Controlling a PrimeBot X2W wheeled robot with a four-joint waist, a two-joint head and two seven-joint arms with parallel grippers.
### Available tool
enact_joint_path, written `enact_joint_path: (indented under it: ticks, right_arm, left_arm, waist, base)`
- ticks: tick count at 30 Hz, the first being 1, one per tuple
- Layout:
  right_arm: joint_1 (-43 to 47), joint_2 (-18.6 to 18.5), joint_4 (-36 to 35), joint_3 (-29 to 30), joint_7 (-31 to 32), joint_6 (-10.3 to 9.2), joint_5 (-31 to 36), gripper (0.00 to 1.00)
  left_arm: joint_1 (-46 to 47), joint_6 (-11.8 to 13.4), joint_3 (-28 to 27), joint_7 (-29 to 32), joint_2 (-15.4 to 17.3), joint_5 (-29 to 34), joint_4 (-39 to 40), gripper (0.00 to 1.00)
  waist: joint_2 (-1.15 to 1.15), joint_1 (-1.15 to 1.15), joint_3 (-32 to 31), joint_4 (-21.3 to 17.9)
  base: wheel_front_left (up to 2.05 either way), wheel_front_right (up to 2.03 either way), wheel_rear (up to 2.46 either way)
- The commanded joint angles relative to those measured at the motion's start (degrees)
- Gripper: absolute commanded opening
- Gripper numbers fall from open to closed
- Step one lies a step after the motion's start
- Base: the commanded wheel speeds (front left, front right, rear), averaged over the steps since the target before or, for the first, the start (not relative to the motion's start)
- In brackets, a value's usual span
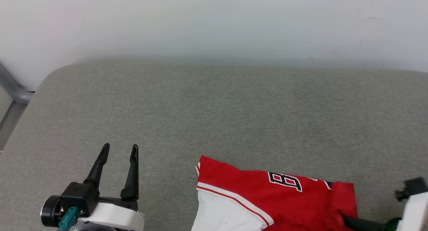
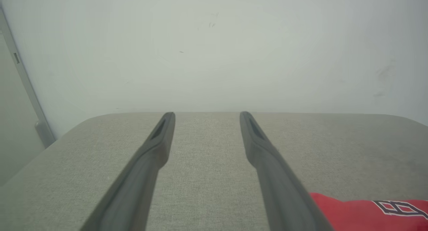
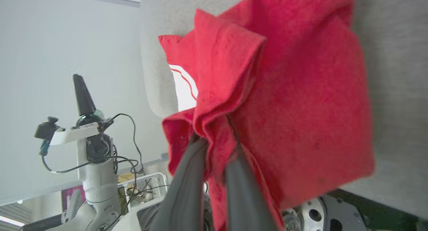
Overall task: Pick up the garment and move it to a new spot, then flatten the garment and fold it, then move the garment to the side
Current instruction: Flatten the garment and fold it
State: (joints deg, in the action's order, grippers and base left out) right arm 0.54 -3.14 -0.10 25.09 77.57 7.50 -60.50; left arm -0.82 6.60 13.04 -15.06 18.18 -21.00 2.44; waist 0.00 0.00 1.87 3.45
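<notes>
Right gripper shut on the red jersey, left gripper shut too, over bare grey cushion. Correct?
Not quite: the left gripper is open, its fingers well apart in the left wrist view. The rest holds: the right gripper is shut on the garment, and the left is over bare grey cushion.

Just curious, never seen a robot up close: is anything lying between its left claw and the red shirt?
No. The head view shows a bare stretch of grey upholstery between the open left gripper and the garment.
</notes>
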Motion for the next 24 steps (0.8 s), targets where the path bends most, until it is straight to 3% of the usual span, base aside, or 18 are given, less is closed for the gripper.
enact_joint_path:
  ticks: [1,9,19,24]
  right_arm:
    - [-0.59,0.37,1.0,-1.22,-0.64,-0.03,-2.05,0.0]
    - [-1.89,0.29,5.69,-15.06,-10.11,-0.03,-14.51,0.0]
    - [-6.94,0.29,8.28,-31.63,-23.18,-0.03,-20.58,0.0]
    - [-9.41,0.28,10.91,-37.05,-28.36,-0.03,-21.81,0.0]
  left_arm:
    - [0.66,-0.06,0.15,-0.11,-0.16,-0.27,-0.04,1.0]
    - [2.52,-0.9,1.15,-0.02,-0.62,-0.42,-0.46,1.0]
    - [6.11,-1.83,1.58,-0.04,-1.52,-0.66,-1.31,1.0]
    - [7.26,-2.44,1.43,-0.1,-2.27,-0.39,-2.05,1.0]
  waist:
    - [0.0,0.0,0.21,0.48]
    - [0.0,0.0,2.13,3.89]
    - [0.0,0.0,7.08,7.34]
    - [0.0,0.0,8.76,7.96]
  base:
    - [0.0,0.0,0.0]
    - [0.0,0.0,0.0]
    - [0.0,0.0,0.0]
    - [0.0,0.0,0.0]
